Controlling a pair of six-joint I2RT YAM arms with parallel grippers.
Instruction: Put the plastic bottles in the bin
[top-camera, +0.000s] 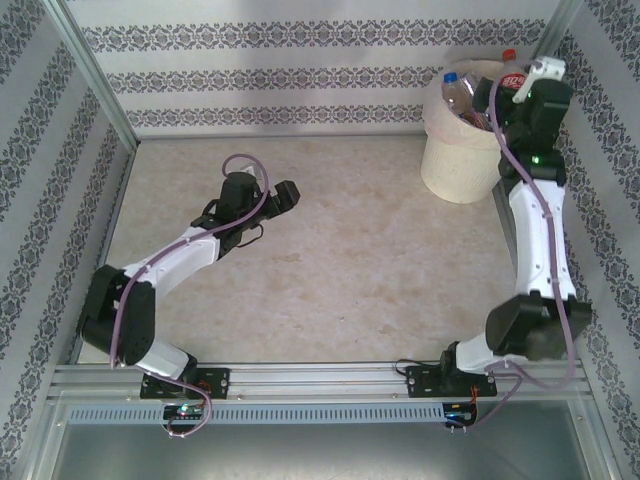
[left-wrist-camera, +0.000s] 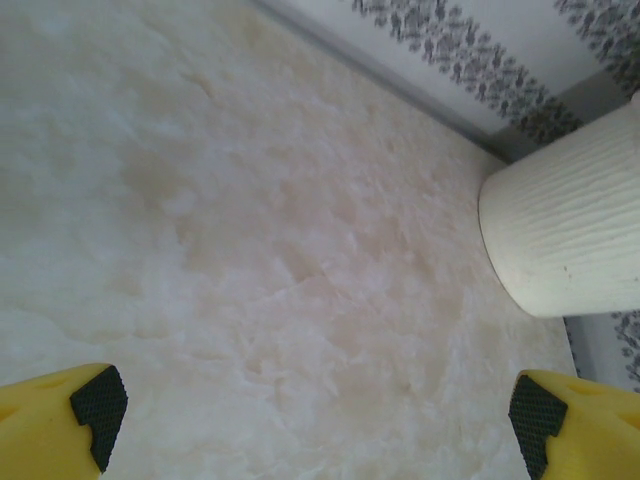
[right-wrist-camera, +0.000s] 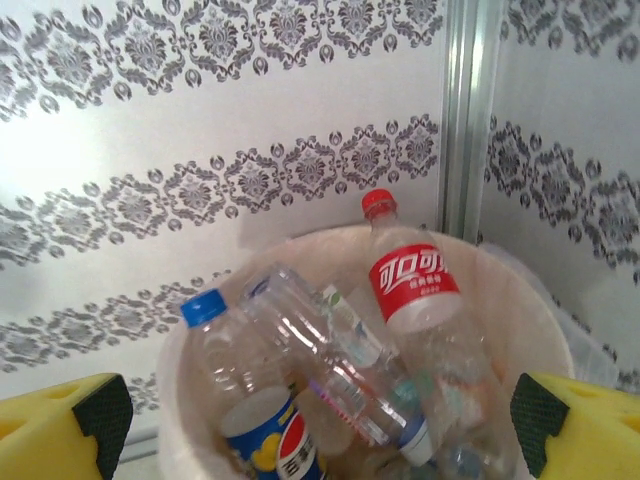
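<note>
- The right gripper (right-wrist-camera: 318, 422) is hovering above the bin (top-camera: 452, 170) at the far right corner of the table (top-camera: 330, 290); its jaws are standing wide apart and gripping nothing; its yellow fingers (right-wrist-camera: 60, 430) with black pads are framing the bin's mouth in the wrist view.
- The plastic bottles (right-wrist-camera: 330, 360) are lying piled inside the bin; a red-labelled bottle (right-wrist-camera: 415, 290) with a red cap is leaning upright against the far rim; a blue-capped bottle (right-wrist-camera: 215, 345) is sitting to its left; a bottle with a blue and yellow label (right-wrist-camera: 270, 440) is lying nearest the camera.
- The left gripper (left-wrist-camera: 316, 415) is hanging over bare table at centre-left, well apart from the bin; its jaws are also spread wide, holding nothing; the bin's ribbed cream wall (left-wrist-camera: 570, 230) is showing at the right of its wrist view.
</note>
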